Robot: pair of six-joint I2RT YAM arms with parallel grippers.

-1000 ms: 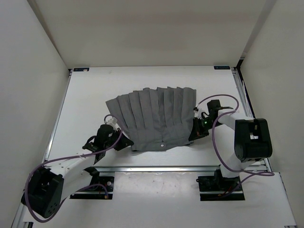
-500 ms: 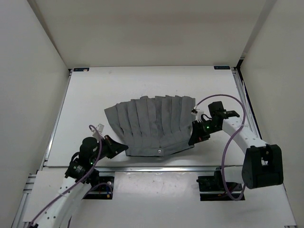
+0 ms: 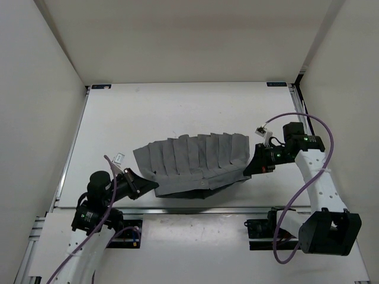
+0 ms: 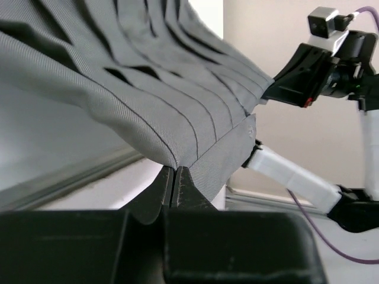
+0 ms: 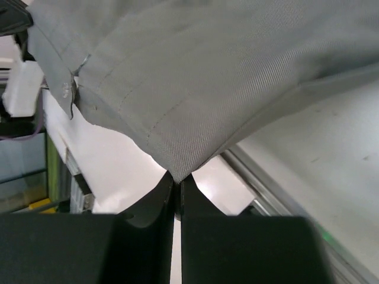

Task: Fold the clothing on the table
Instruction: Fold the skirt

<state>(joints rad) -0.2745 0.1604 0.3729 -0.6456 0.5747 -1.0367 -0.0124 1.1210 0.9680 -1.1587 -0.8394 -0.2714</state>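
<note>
Spanning left end effector (image 3: 154, 185) to right end effector (image 3: 248, 171) (both clamped): clothing (image 3: 195, 158).

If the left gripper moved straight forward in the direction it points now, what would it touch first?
The clothing: the left gripper pinches its corner, so it would push into the raised fabric. Farther along, roughly in that line, is the right gripper, though depth is unclear.

Robot lab: white-walled test table (image 3: 177, 112), metal rail (image 3: 177, 210).
</note>
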